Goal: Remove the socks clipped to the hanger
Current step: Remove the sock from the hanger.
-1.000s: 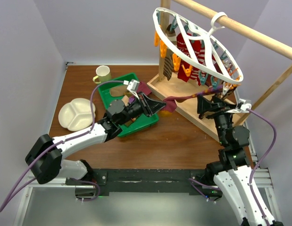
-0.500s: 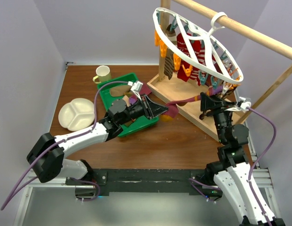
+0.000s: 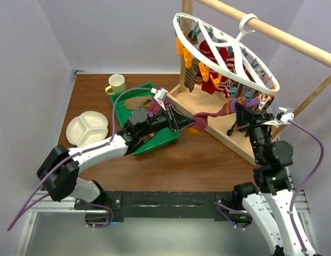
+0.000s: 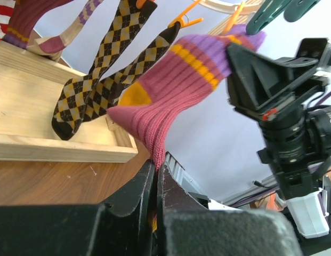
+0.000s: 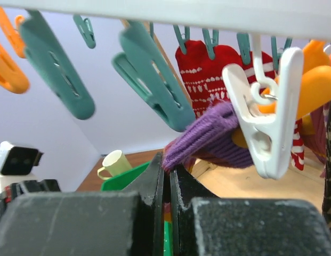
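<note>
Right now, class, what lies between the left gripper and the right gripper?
A maroon ribbed sock with a purple cuff stretches between them: the left gripper pinches its toe, the right gripper its cuff. The top view shows it.

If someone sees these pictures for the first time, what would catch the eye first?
A maroon sock with a purple cuff is stretched across the middle between the arms: the left gripper is shut on its toe, the right gripper on its cuff. Above, at the upper right, the white oval hanger with other socks hangs from a wooden rail.
</note>
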`<state>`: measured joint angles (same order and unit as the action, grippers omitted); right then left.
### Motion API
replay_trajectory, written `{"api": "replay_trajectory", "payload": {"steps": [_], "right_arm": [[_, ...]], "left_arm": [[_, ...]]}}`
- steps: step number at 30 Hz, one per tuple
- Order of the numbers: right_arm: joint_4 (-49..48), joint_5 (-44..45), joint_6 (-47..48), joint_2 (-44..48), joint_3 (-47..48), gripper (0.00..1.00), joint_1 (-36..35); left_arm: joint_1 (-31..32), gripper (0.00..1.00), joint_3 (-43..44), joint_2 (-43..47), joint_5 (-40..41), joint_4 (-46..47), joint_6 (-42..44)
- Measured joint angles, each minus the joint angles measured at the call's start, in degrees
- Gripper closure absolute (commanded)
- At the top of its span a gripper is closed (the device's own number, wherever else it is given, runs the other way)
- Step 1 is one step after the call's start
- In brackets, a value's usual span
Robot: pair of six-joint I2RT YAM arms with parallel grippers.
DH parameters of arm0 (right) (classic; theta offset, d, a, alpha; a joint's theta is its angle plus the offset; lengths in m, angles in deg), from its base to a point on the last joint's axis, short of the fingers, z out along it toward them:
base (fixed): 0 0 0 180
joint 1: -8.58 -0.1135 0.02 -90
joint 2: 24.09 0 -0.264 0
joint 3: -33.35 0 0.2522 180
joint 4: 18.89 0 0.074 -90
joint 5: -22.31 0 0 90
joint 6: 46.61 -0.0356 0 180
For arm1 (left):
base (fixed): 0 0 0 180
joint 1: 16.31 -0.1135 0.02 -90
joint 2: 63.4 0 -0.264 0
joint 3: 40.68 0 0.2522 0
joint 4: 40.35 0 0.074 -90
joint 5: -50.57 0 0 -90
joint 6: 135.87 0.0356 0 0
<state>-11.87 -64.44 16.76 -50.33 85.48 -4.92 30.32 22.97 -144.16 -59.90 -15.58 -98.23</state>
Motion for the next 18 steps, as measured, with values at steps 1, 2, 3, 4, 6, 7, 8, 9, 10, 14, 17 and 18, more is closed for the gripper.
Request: {"api": "replay_trajectory", "payload": {"steps": [1,2,3,4,6,7,8,9,10,14,17,18], "right_arm": [[0.5,0.0,0.3,0.1,0.6,1.0,0.0],[1.8,-0.1,0.7,0.3,1.9,1.0,0.0],[2.8,-0.2,1.0,0.3,3.0,1.0,0.0],[3.4,-0.3,1.2,0.3,3.8,1.0,0.0],[4.8,-0.9,1.9,0.4,6.0,1.0,0.0],[5.4,-1.2,2.1,0.4,7.0,1.0,0.0],[5.9,-1.4,2.3,0.4,8.0,1.0,0.0],[6.4,-1.6,2.5,0.3,8.9,1.0,0.0],[6.9,-1.9,2.7,0.3,9.8,1.0,0.0],[8.9,-3.0,3.2,0.3,12.4,1.0,0.0],[10.1,-3.5,3.3,0.2,13.9,1.0,0.0],[10.3,-4.0,3.3,0.0,14.4,1.0,0.0]], "left_arm": [[0.0,1.0,0.3,-0.4,-0.2,0.0,0.1],[0.0,1.0,0.8,-1.0,-0.5,0.0,0.5],[0.0,1.0,1.2,-1.6,-0.6,0.0,0.5],[0.0,1.0,1.5,-2.0,-0.7,0.0,0.6],[0.0,1.0,2.1,-2.9,-1.0,0.2,0.8],[0.0,1.0,2.3,-3.2,-1.1,0.2,0.9],[0.0,1.0,2.5,-3.6,-1.3,0.5,0.9],[0.0,1.0,2.7,-3.8,-1.5,0.7,0.9],[0.0,1.0,3.0,-4.1,-1.7,0.9,0.9],[0.0,1.0,4.1,-5.1,-2.2,1.3,0.9],[0.0,1.0,4.6,-5.8,-2.5,1.7,0.9],[0.0,1.0,4.7,-5.9,-2.7,1.7,1.0]]}}
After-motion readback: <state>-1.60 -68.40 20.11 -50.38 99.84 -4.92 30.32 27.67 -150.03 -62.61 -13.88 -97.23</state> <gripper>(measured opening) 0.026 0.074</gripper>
